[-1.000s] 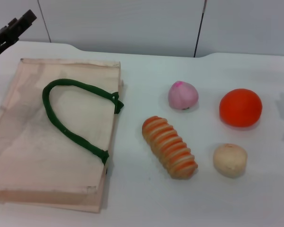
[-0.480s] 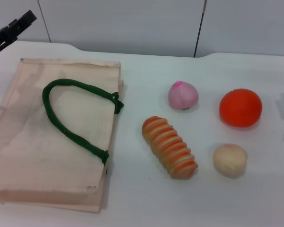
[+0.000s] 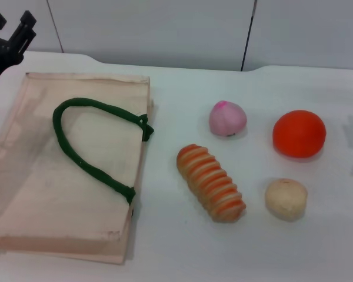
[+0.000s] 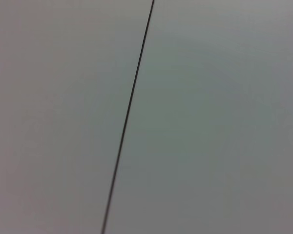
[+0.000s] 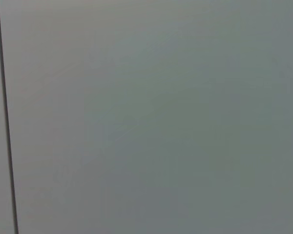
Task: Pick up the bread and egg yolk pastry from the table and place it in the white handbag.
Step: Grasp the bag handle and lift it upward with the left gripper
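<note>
Orange-and-tan striped ridged bread lies at centre frame on the white surface, its long axis running from upper left to lower right. A small round beige egg yolk pastry sits to its right. The flat cream fabric handbag with green rope handles fills the left. The left tool, upper left, stands apart. Both wrist views show only grey panels.

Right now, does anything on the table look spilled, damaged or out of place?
Nothing stands out. The handbag lies flat, and the bread and egg yolk pastry sit intact beside it, untouched.
</note>
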You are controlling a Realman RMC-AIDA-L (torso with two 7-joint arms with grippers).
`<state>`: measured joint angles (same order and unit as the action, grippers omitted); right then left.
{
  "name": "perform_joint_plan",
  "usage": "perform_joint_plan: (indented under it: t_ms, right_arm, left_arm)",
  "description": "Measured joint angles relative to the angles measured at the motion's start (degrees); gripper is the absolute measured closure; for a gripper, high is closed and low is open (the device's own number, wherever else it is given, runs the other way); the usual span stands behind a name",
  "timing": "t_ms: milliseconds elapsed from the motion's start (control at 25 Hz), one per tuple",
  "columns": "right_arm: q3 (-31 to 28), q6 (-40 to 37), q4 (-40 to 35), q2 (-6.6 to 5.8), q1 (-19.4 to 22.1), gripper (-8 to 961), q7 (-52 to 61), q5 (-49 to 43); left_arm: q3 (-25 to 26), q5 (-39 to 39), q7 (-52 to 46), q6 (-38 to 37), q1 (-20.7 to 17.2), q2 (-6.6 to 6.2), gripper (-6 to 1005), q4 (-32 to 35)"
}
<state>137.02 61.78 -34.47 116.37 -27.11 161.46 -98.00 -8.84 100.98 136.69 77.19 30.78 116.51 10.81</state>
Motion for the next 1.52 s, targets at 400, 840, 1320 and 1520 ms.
perform_joint_plan:
  t_ms: [400, 840, 1320, 1520]
  right_arm:
    - [-0.09, 0.07, 0.04, 0.0, 0.16, 71, 0.0, 0.0]
    - [0.04, 0.1, 0.0, 0.0, 0.13, 71, 0.0, 0.0]
    - [0.26, 0.1, 0.1, 0.0, -0.13, 71, 0.0, 0.0]
    - [0.27, 0.1, 0.05, 0.0, -0.12, 71, 0.0, 0.0]
  left_arm:
    - [-0.3, 1.76, -0.87, 0.83, -0.5, -0.17, 301, -0.66]
    - [-0.85, -0.07, -8.49, 0.29, -0.57, -0.86, 303, 0.62]
    - [-0.82, -16.73, -44.97, -0.53, 0.38, -1.36, 305, 16.53]
    - [-0.82, -17.45, -46.21, -0.76, 0.59, -1.47, 306, 16.85]
